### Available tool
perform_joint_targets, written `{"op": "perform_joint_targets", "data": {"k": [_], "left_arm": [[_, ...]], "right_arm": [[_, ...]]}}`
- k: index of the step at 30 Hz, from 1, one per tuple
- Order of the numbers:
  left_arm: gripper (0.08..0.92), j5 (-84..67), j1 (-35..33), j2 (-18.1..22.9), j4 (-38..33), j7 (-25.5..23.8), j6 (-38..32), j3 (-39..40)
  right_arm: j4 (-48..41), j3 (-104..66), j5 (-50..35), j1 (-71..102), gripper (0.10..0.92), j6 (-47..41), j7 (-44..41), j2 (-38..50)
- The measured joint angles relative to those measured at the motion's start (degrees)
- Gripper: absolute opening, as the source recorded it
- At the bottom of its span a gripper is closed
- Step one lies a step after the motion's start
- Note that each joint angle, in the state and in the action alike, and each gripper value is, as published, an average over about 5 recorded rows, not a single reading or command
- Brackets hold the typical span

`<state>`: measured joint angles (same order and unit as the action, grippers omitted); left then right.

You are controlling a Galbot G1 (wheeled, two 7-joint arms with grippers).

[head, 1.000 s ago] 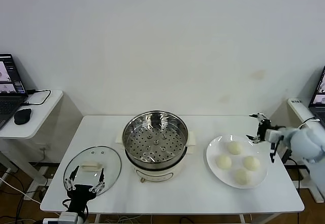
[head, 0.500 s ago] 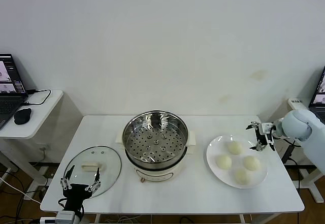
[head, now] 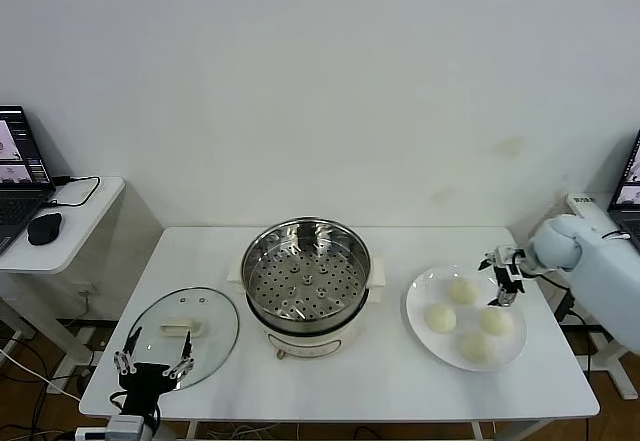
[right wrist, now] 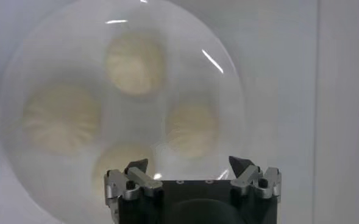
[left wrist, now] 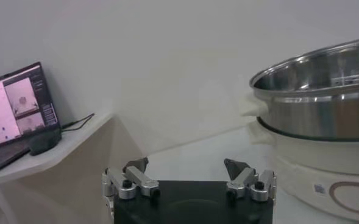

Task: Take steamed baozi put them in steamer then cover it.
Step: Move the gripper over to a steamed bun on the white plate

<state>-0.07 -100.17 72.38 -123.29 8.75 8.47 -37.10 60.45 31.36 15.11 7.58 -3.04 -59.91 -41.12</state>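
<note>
Four cream-white baozi (head: 463, 290) lie on a white plate (head: 420, 301) at the table's right; they also show in the right wrist view (right wrist: 135, 63). My right gripper (head: 503, 275) hovers open above the plate's far right side, over the buns, and holds nothing. The steel steamer (head: 306, 279) stands uncovered in the middle, its perforated tray bare. The glass cover (head: 183, 330) with its cream handle lies flat at the front left. My left gripper (head: 152, 368) is open and empty at the table's front left edge, just in front of the cover.
A side desk (head: 70, 223) with a laptop (head: 18, 166) and mouse (head: 43, 228) stands at the left. Another laptop (head: 628, 183) is at the far right edge. The steamer's wall (left wrist: 325, 91) fills one side of the left wrist view.
My right gripper has come down to just above the plate's far right side. My left gripper has drifted slightly to the left.
</note>
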Motion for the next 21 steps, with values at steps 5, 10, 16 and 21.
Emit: {"op": "perform_joint_targets", "data": {"k": [5, 10, 16, 21], "left_arm": [[0.823, 0.0, 0.0, 0.1, 0.2, 0.0, -0.1, -0.1], [0.823, 0.0, 0.0, 0.1, 0.4, 0.0, -0.2, 0.0], [0.823, 0.0, 0.0, 0.2, 0.5, 0.0, -0.3, -0.1], [0.823, 0.0, -0.2, 0.3, 0.8, 0.1, -0.4, -0.1]], "right_arm": [[-2.7, 0.5, 0.9, -0.1, 0.823, 0.0, -0.1, -2.4], [-4.8, 0.7, 1.3, -0.6, 0.823, -0.2, 0.1, -4.3], [-6.9, 0.7, 1.9, -0.9, 0.820, -0.3, 0.2, -6.0], [-8.1, 0.8, 2.5, -1.0, 0.783, -0.6, 0.1, -7.0]]}}
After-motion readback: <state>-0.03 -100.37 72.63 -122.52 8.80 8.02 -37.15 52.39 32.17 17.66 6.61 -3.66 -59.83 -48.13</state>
